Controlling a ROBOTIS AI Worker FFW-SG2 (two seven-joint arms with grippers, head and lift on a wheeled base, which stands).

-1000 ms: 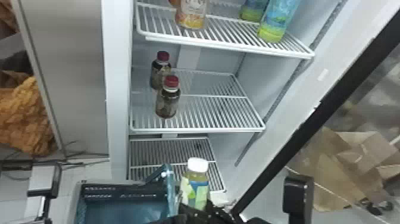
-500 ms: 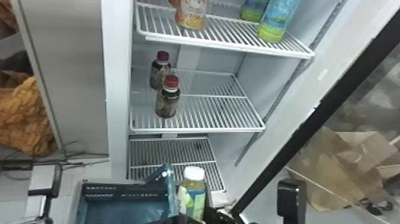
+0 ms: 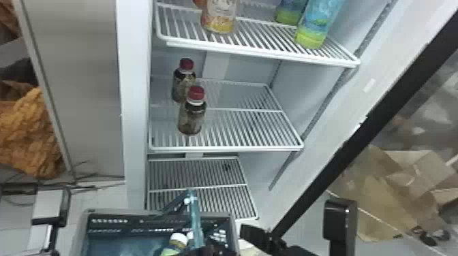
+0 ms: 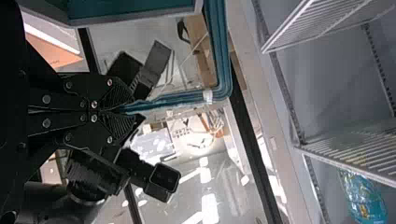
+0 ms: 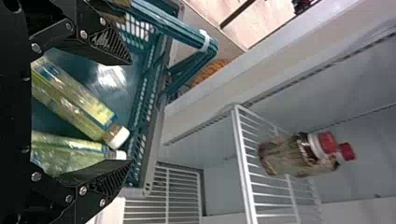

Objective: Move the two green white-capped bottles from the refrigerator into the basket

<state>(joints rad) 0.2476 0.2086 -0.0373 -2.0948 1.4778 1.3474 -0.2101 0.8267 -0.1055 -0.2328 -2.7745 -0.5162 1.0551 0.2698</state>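
Plainly | right wrist: 2 bottles (image 5: 70,100) in basket (image 5: 153,151) | head: caps (image 3: 178,238)

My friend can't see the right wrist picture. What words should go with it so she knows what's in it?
Two green plastic bottles with white caps lie in a teal plastic basket, with the open black right gripper over them. Beyond the basket, two dark bottles with red caps stand on a white wire shelf.
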